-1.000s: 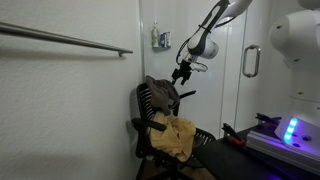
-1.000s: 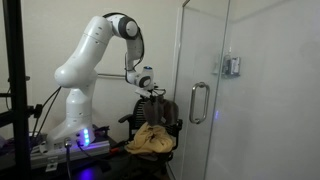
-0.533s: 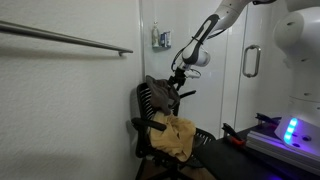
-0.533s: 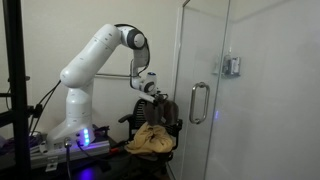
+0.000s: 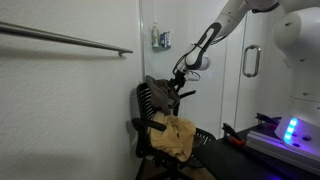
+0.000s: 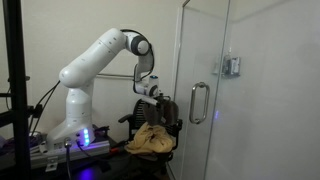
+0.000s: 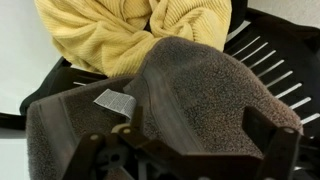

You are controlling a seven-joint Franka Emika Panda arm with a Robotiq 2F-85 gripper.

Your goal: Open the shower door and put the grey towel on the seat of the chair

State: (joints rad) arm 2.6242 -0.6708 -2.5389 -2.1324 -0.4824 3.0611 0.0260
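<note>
One black chair (image 5: 145,100) stands by a glass shower door (image 6: 250,100) in a white room. Its backrest carries the grey towel (image 7: 190,90), lying between the spread fingers of the gripper (image 7: 180,142).

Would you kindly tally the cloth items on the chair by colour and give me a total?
Grey towel: 1
Yellow knitted cloth: 1
Total: 2
</note>
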